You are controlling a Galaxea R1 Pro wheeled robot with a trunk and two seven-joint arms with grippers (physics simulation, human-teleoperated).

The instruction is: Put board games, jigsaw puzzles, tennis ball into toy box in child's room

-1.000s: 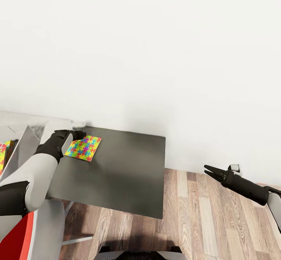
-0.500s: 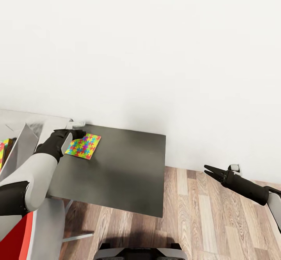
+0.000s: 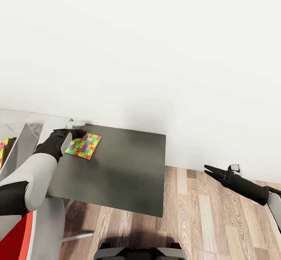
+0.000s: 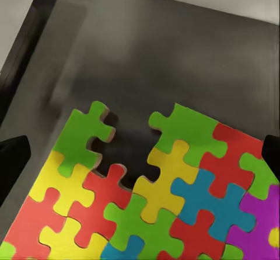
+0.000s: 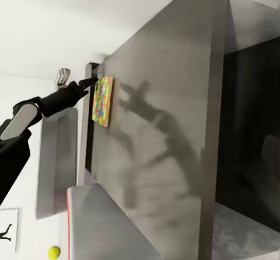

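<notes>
The thin flat square jigsaw puzzle [image 3: 83,145] with bright yellow, green, red and blue interlocking pieces lies flat on the dark grey cabinet section of the table [image 3: 117,174], in the left middle of the head view, near the edge by the white wall [image 3: 156,57]. The left gripper [image 3: 79,134] is at the puzzle's far-left corner; in the left wrist view its black fingertips [image 4: 13,158] stand spread at the 2 sides of the frame, with the puzzle [image 4: 157,196] between and below them, so nothing is pinched yet.

I judge the panel to be light and stiff, but so thin that it is hard to lift from a flat top. 1 piece seems missing at its edge, and loose pieces could part. The best hold is probably across an edge or corner, maybe after sliding it over the table border.

The light grey toy box [image 3: 23,143] stands just left of the arm, at the left edge of the frame. A small yellow-green tennis ball [image 5: 53,252] shows low left in the right wrist view. The right gripper [image 3: 207,170] hangs over the wood-plank floor [image 3: 203,221] at the lower right, well apart, its fingers a little spread and empty.
</notes>
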